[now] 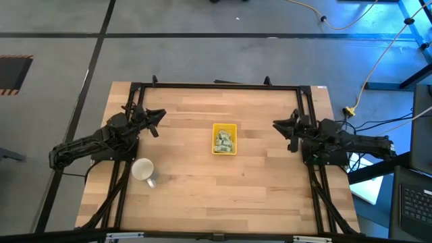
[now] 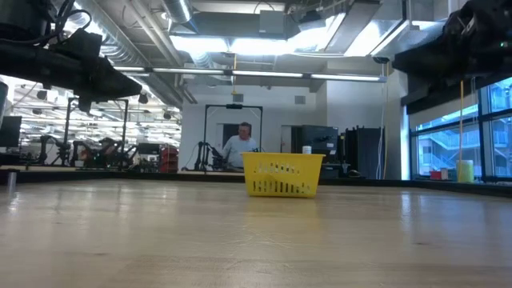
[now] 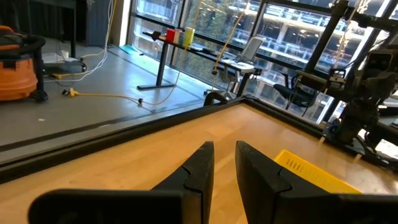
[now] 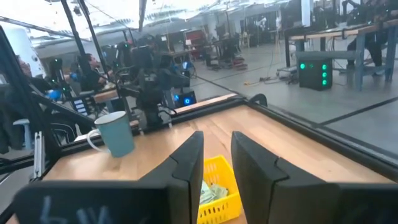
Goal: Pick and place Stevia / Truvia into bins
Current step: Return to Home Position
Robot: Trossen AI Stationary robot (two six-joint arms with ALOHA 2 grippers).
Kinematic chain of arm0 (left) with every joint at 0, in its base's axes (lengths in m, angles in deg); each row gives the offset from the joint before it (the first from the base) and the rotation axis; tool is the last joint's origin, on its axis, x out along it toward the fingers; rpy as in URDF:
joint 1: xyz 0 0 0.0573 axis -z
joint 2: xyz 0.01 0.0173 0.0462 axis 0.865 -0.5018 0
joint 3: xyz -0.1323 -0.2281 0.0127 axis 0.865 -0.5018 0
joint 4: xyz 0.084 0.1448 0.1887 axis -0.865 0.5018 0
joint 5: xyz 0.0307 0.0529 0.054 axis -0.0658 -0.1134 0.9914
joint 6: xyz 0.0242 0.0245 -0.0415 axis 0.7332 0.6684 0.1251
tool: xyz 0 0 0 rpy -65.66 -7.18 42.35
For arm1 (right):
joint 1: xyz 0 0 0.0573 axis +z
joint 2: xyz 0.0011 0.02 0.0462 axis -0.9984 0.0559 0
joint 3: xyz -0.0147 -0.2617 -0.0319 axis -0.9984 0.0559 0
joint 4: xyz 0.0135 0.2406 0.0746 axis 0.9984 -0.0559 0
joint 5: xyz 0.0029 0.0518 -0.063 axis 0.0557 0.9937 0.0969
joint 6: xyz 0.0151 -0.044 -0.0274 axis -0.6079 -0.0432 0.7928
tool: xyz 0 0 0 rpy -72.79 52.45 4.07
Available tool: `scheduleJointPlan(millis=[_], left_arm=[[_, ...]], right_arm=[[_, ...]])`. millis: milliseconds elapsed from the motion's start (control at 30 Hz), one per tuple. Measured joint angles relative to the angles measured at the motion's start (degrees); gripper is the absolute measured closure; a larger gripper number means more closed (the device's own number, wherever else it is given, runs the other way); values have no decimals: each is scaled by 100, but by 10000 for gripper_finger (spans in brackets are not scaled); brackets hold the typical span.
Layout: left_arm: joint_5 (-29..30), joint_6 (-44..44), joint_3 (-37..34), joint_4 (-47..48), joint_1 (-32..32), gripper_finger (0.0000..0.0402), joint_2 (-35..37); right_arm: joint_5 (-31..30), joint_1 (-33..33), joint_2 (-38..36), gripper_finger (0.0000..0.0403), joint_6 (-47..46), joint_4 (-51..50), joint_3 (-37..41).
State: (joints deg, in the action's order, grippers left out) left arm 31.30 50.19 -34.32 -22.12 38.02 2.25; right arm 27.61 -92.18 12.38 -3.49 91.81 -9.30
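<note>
Two grippers empty, barely parted: L gripper & R gripper flank yellow tray w/ packets.

Two matte black jointed arms, left arm and right arm: blocky links, dark cables at the bases. Flat, wedge-shaped black fingers on each; right fingers have a pale scribble on the base block.
</note>
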Motion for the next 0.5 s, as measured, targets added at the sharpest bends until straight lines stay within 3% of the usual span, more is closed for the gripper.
scheduleJointPlan(millis=[500], left_arm=[[-2,40,0,2,2,341,0]], right_arm=[[0,0,2,316,-35,529,541]])
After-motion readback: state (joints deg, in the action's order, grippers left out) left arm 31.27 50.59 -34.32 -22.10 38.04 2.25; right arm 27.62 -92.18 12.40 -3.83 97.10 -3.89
